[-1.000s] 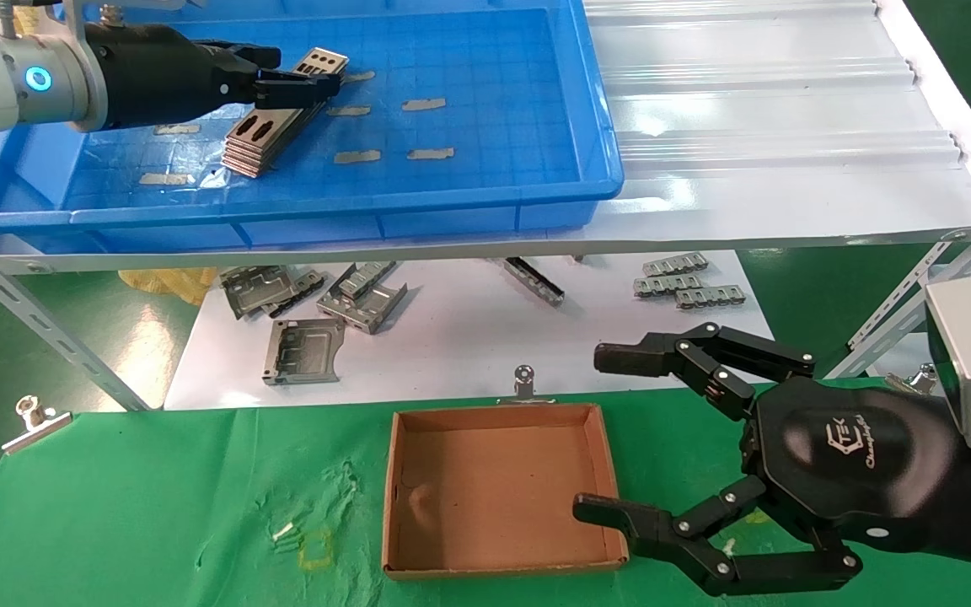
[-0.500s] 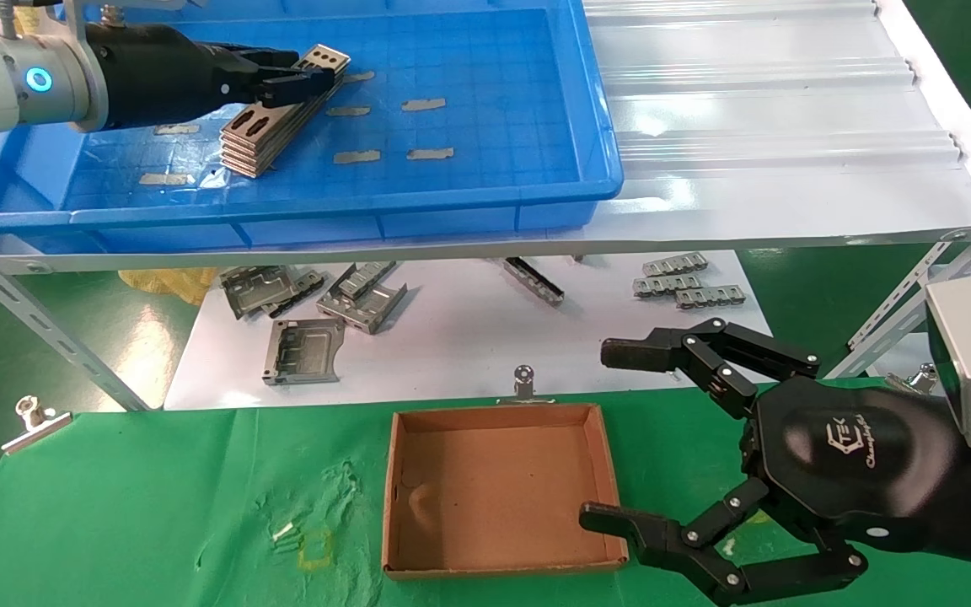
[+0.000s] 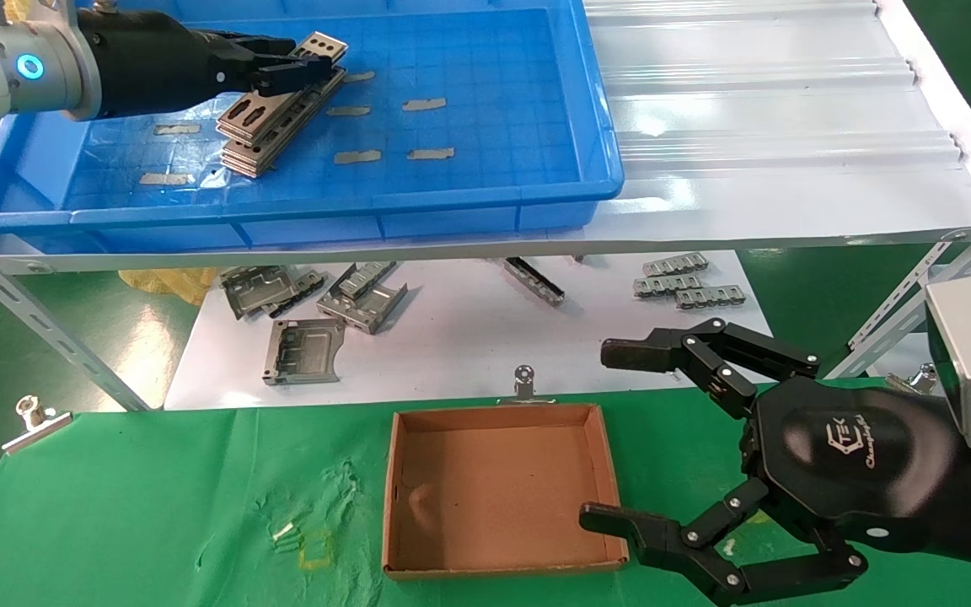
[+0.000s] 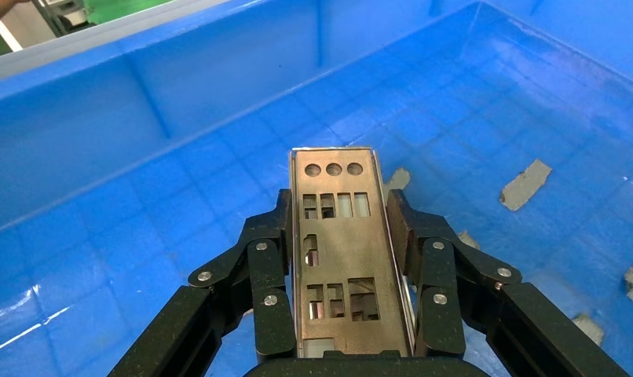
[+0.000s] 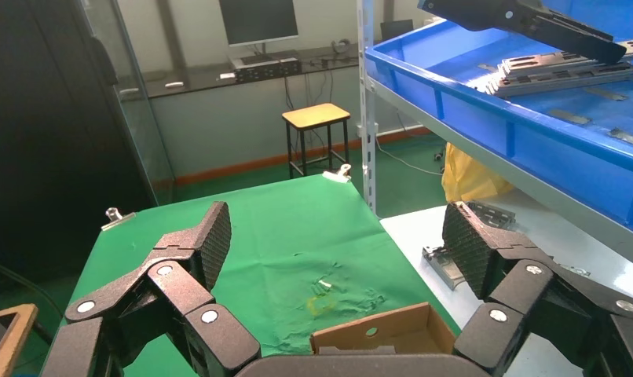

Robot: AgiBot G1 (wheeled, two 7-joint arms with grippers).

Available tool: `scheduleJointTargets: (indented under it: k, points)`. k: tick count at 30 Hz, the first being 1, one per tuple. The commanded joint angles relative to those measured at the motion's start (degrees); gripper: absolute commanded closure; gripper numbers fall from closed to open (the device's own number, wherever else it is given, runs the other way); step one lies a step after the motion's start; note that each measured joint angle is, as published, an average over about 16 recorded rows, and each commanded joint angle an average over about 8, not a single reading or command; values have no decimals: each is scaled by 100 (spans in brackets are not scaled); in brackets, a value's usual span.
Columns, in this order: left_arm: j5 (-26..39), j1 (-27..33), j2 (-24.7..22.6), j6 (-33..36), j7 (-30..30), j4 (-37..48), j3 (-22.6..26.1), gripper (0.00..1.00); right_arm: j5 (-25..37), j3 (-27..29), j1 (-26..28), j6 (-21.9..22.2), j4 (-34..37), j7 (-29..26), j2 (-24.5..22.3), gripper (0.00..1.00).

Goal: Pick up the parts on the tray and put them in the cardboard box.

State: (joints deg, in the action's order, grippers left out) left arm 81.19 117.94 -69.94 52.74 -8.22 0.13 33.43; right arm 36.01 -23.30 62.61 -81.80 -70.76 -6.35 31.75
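Observation:
The blue tray (image 3: 469, 181) sits on the upper shelf at the left. Inside it lies a stack of silver-grey parts (image 3: 251, 154). My left gripper (image 3: 304, 72) is shut on the top two parts, gripping their long edges and holding them slightly above the stack. In the left wrist view these parts run lengthwise between the black fingers (image 4: 270, 259). The empty cardboard box (image 3: 494, 493) rests on the green cloth below. My right gripper (image 3: 612, 434) hangs open beside the box's right wall, holding nothing.
On the white sheet under the shelf lie bent grey brackets (image 3: 304, 350) and small notched strips (image 3: 679, 287). Metal clips (image 3: 34, 417) pin the green cloth. A white corrugated sheet (image 3: 772, 110) covers the shelf to the right of the tray.
My left gripper has risen a little with the top two parts, which now stand apart from the stack. The right gripper shifted slightly a second ago and has stayed still since.

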Motion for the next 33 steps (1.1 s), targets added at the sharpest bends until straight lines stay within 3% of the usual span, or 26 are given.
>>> scheduleJointTargets:
  k: [1,6,8,15,17,29,31,33]
  points:
    - [9,12,0,15,-21,15,6,100,0,0,0,0,0,0,0,0]
    - [51,40,1,35,-97,47,36,100,0,0,0,0,0,0,0,0]
    - [62,45,6,38,-118,52,44,93,0,0,0,0,0,0,0,0]
    - [77,40,25,75,-174,55,56,10,0,0,0,0,0,0,0,0]
    - [77,35,29,85,-189,54,55,0,0,0,0,0,0,0,0,0]
    - [45,-6,50,124,-228,22,33,0,0,0,0,0,0,0,0,0]
    - [27,-15,57,124,-221,11,20,15,0,0,0,0,0,0,0,0]
    - [9,-23,65,121,-210,0,8,40,0,0,0,0,0,0,0,0]
